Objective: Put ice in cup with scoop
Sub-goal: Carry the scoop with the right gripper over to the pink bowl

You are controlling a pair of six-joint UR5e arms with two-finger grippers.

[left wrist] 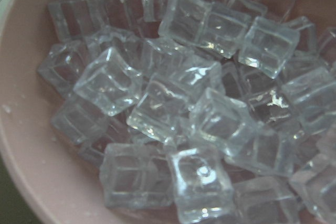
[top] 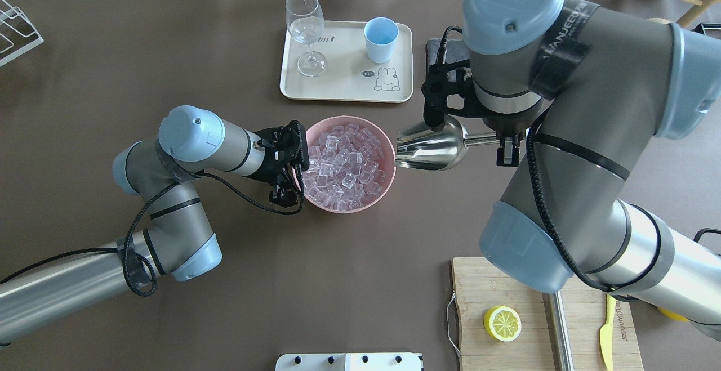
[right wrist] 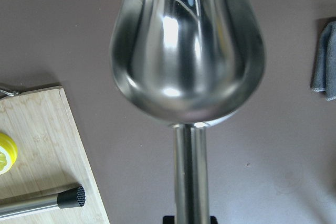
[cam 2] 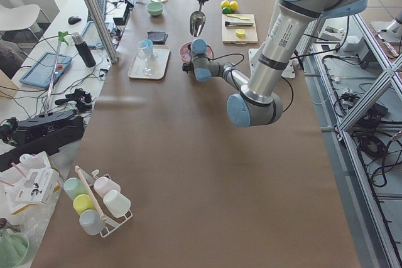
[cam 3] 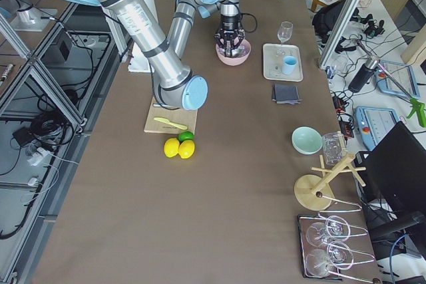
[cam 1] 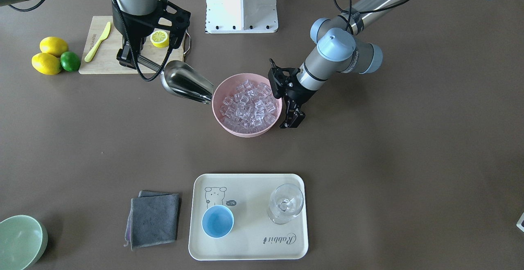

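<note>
The pink bowl (cam 1: 245, 132) holds many clear ice cubes (cam 1: 247, 106), also seen close up in the left wrist view (left wrist: 173, 108). My left gripper (top: 288, 177) is at the bowl's rim and is wide open. My right gripper (cam 1: 133, 57) is shut on the handle of the silver scoop (top: 431, 147). The scoop's trough (right wrist: 186, 51) is empty and its mouth hangs just outside the bowl's other rim. The light-blue cup (cam 1: 217, 221) stands empty on the cream tray (cam 1: 249, 241), far from both grippers.
A clear stemmed glass (cam 1: 285, 203) stands on the tray beside the cup. A grey cloth (cam 1: 154, 219) lies next to the tray. The cutting board (cam 1: 106, 63) carries a lemon half (cam 1: 159, 38), a yellow-green knife (cam 1: 98, 41) and a steel cylinder (right wrist: 42, 203). A green bowl (cam 1: 20, 241) sits at the corner.
</note>
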